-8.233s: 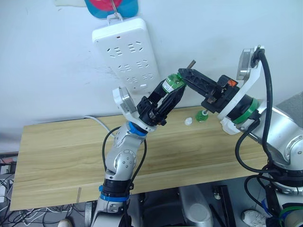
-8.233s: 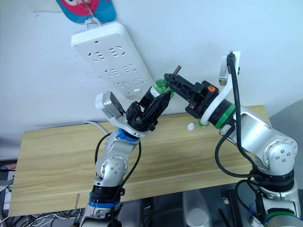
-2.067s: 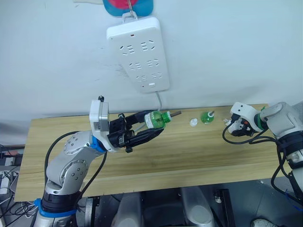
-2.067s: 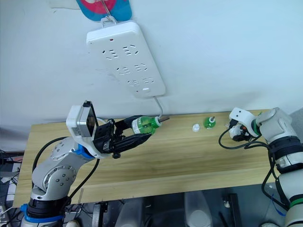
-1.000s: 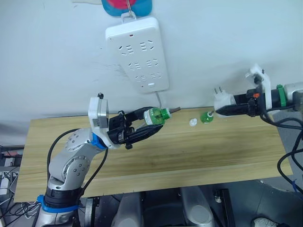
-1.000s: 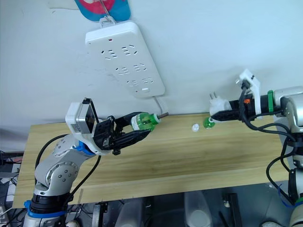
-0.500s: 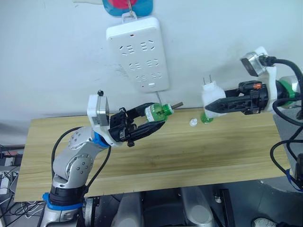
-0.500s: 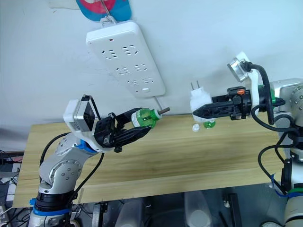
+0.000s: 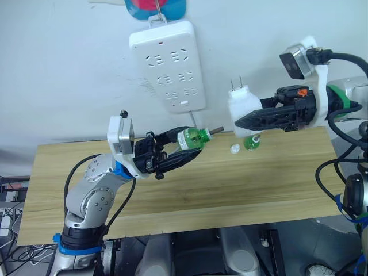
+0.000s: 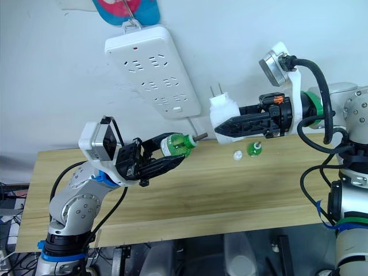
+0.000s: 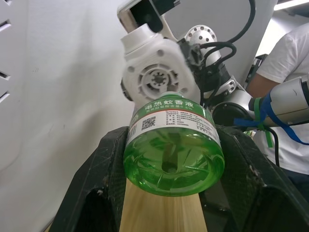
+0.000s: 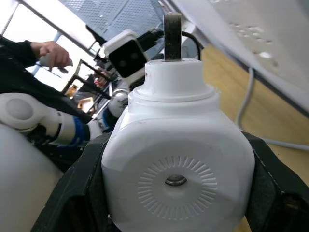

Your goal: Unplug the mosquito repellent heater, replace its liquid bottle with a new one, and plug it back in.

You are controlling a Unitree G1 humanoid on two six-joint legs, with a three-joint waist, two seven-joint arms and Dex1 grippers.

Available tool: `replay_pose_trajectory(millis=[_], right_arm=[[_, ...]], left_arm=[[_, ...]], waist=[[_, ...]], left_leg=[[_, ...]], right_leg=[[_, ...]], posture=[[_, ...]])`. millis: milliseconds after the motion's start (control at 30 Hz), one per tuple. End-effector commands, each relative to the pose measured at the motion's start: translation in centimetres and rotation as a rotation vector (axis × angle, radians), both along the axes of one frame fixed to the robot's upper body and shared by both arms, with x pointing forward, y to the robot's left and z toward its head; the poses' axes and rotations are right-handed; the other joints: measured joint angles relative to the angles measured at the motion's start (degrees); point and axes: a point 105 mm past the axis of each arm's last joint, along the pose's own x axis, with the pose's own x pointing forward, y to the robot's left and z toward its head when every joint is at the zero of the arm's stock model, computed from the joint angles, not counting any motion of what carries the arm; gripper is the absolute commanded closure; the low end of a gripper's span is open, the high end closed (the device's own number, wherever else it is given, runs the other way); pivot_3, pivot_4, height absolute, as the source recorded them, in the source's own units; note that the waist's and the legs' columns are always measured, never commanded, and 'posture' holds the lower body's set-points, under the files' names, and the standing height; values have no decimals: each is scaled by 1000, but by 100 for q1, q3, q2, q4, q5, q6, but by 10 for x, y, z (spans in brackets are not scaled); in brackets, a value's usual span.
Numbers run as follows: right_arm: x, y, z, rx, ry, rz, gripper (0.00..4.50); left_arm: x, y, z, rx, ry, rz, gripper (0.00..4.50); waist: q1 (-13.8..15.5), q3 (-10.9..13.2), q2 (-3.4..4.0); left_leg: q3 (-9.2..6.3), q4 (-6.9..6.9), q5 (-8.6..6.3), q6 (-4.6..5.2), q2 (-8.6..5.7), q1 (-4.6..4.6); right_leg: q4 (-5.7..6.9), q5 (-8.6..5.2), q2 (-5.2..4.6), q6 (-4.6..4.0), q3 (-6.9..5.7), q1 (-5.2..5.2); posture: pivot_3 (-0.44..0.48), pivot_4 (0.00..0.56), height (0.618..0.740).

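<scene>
My left gripper (image 9: 185,150) is shut on a green liquid bottle (image 9: 191,138), held above the wooden table (image 9: 230,190) with its wick pointing toward my right arm. My right gripper (image 9: 241,122) is shut on the white mosquito repellent heater (image 9: 244,105), held in the air with its two plug prongs up, a short gap from the wick tip. In the left wrist view the heater's socket (image 11: 157,75) faces the bottle (image 11: 174,145). The right wrist view looks at the heater's domed face (image 12: 176,157). A second green bottle (image 9: 251,142) stands on the table by the wall.
A long white power strip (image 9: 168,64) hangs on the wall above, its cord running down onto the table. A small white cap (image 9: 234,149) lies beside the standing bottle. A person in a white shirt (image 11: 285,96) stands past the table; a hand (image 12: 48,48) is in the background.
My right arm has carried the heater up and to the left, close to the bottle's wick. My left gripper with the bottle has moved to the left and slightly down.
</scene>
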Motion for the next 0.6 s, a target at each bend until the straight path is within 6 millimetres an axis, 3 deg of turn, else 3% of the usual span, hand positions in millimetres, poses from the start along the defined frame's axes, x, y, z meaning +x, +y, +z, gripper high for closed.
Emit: replay_pose_trajectory(millis=[33, 367, 600], right_arm=[[-14, 2, 7, -10, -46, 53, 1510], [-8, 18, -2, -93, -112, 30, 1510], [-5, 24, 4, -82, -137, 28, 1510]], left_arm=[[-5, -1, 2, -8, -29, -12, 2173], [-4, -2, 1, -1, -30, -13, 2173], [-4, -2, 0, 2, -27, -9, 2173]], waist=[[-2, 0, 0], [-12, -1, 0], [-12, -1, 0]], left_leg=[[0, 0, 0, 0, 0, 0], [0, 0, 0, 0, 0, 0], [0, 0, 0, 0, 0, 0]], right_leg=[[0, 0, 0, 0, 0, 0], [0, 0, 0, 0, 0, 0], [0, 0, 0, 0, 0, -1]], posture=[[-253, 329, 740], [-257, 329, 740], [-254, 334, 740]])
